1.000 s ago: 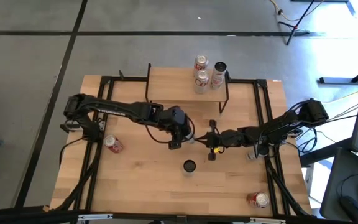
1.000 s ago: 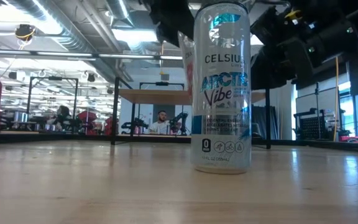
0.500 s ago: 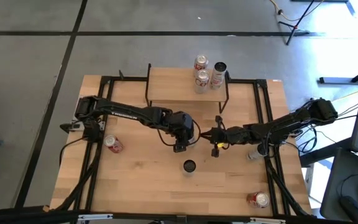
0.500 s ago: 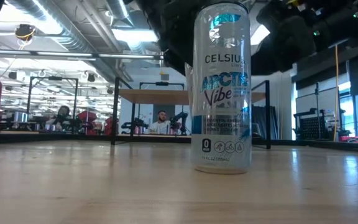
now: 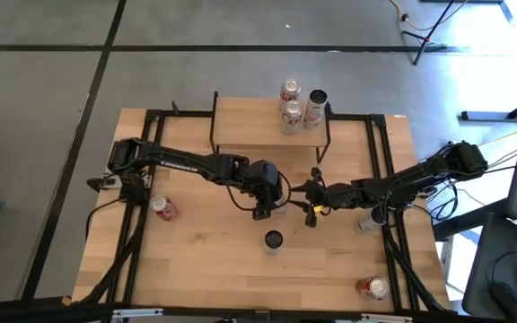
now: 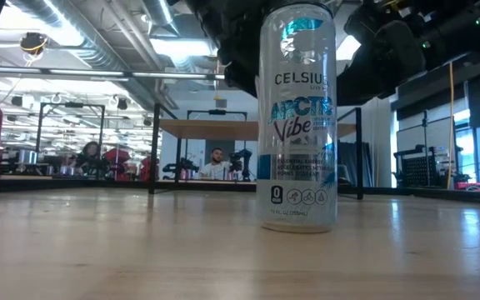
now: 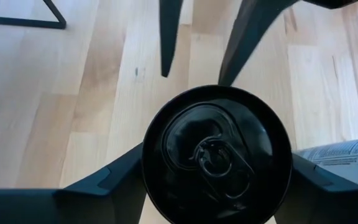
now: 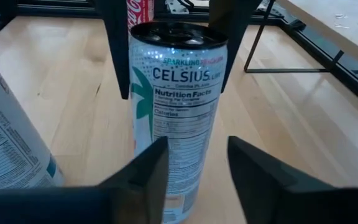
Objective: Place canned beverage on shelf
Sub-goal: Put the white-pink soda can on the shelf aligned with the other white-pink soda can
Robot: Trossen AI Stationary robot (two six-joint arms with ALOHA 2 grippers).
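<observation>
A white Celsius can with a black top stands upright between my two grippers at mid-table; it also shows in the left wrist view. My left gripper is above it, shut on it. My right gripper is open and level, on the can's right in the high view, its fingertips just short of the can's lower body. The shelf stands at the far edge with three cans on its right end. The can's bottom is hidden. My left gripper pinches the Celsius can between its two fingers at the top of its wall, just under the rim, on two opposite sides. The fingers come from above, pointing down. The can hangs upright; whether its bottom rests on the table I cannot tell.
A Celsius Arctic Vibe can stands just nearer the front edge, close to both grippers; it fills the low view. A red can lies near the left edge, another at the near right corner. The shelf's black legs stand behind the grippers.
My left gripper has gone a little toward the table's right and near edges, toward my right gripper, with the can. In the low view the can showed tilted beside the Arctic Vibe can; now it is hidden behind it. My right arm has stretched out flatter.
</observation>
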